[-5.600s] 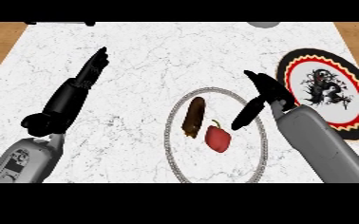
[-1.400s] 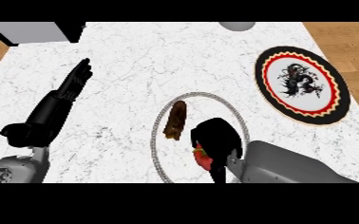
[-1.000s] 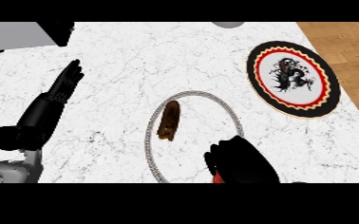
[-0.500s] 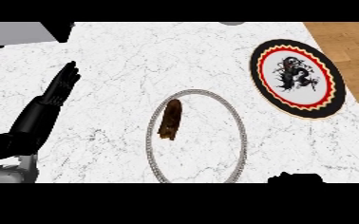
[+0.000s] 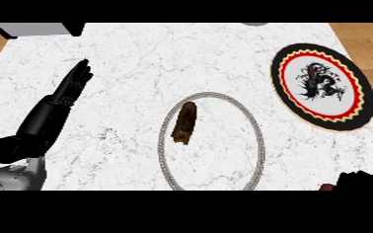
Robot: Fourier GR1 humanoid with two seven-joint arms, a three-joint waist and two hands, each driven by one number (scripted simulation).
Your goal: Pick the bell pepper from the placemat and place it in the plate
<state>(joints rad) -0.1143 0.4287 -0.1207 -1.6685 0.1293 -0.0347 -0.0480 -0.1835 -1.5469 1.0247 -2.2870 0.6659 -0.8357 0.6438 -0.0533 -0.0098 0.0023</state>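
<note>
1. Standing at the marble counter (image 5: 146,69), I see the placemat (image 5: 211,143), a white oval with a beaded rim, lying at centre. Only a brown oblong item (image 5: 185,123) rests on it, toward its left side.

2. The bell pepper, which lay on the placemat beside the brown item some seconds ago, is no longer there. A small dark red patch (image 5: 328,186) shows at the lower right edge, touching the right hand; in my judgement this is the pepper, though too little shows to be sure.

3. The right hand (image 5: 357,180) has drawn back from over the placemat to the lower right corner, where only a sliver of black fingers is visible. I cannot tell how far it is closed or whether it truly holds the pepper.

4. The left hand (image 5: 73,81) rests at the left, fingers straight and together, holding nothing. It has kept this pose throughout.

5. The plate (image 5: 320,86), with its black and red patterned rim and a dark figure at its centre, sits at the right, well apart from the placemat. Nothing lies on it.

6. Assessment: the pick appears done, the pepper having left the placemat with the hand. The carry to the plate and the release remain outstanding.
</note>
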